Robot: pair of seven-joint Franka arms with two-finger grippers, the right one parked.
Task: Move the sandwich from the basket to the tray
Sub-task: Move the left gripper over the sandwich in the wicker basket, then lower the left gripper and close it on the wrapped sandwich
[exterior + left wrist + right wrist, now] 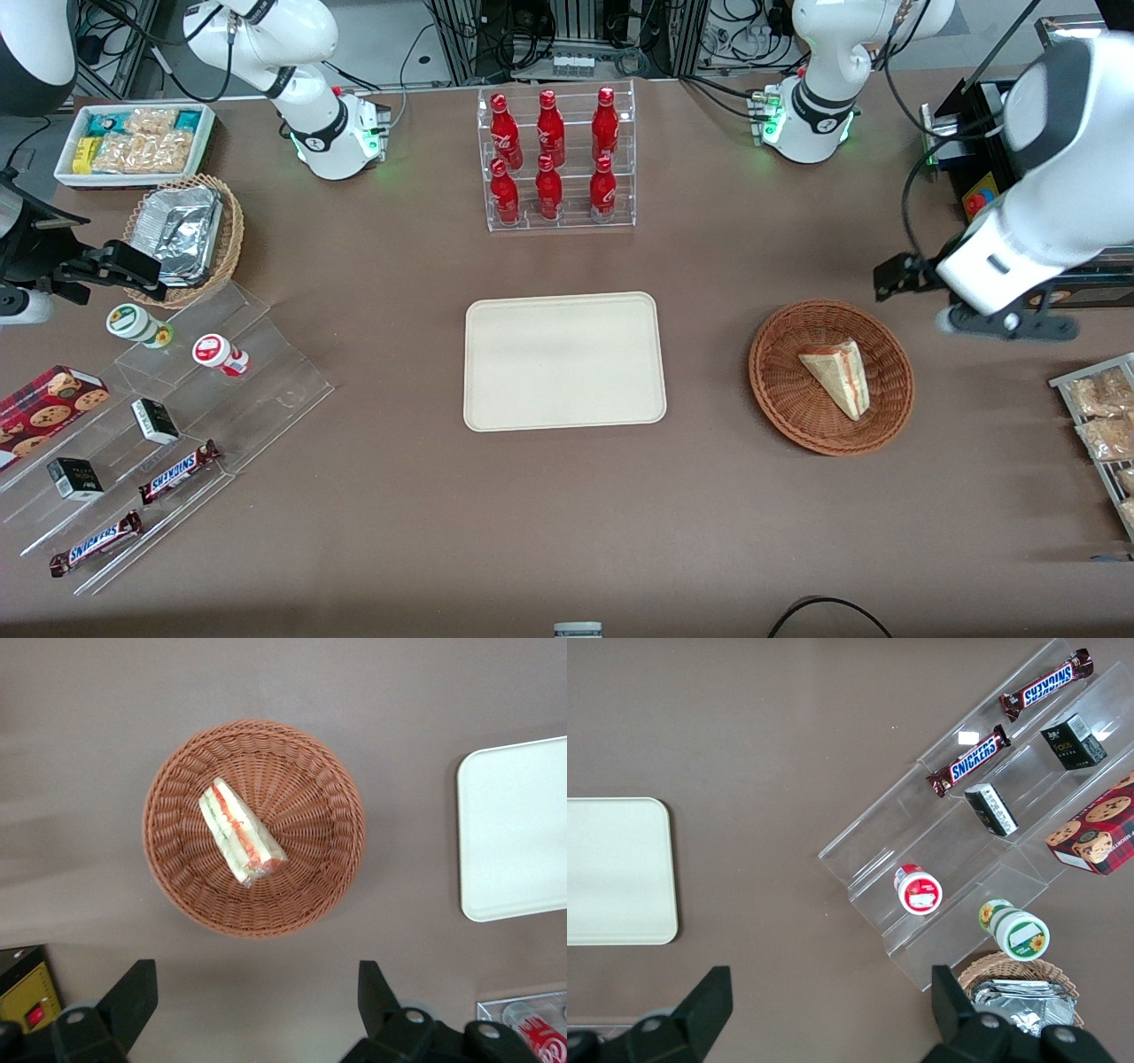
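Note:
The sandwich, a wrapped pale wedge with red and green filling, lies on its side in the round reddish-brown basket. The cream tray sits bare at mid-table, beside the basket toward the parked arm's end. My left gripper hangs high above the table, just off the basket's rim on the side farther from the front camera. It is open, its black fingers spread wide with nothing between them.
A clear rack of red bottles stands farther back than the tray. Acrylic steps with snack bars and cups, a tan basket of foil containers and a white snack bin fill the parked arm's end. A rack of packets borders the working arm's end.

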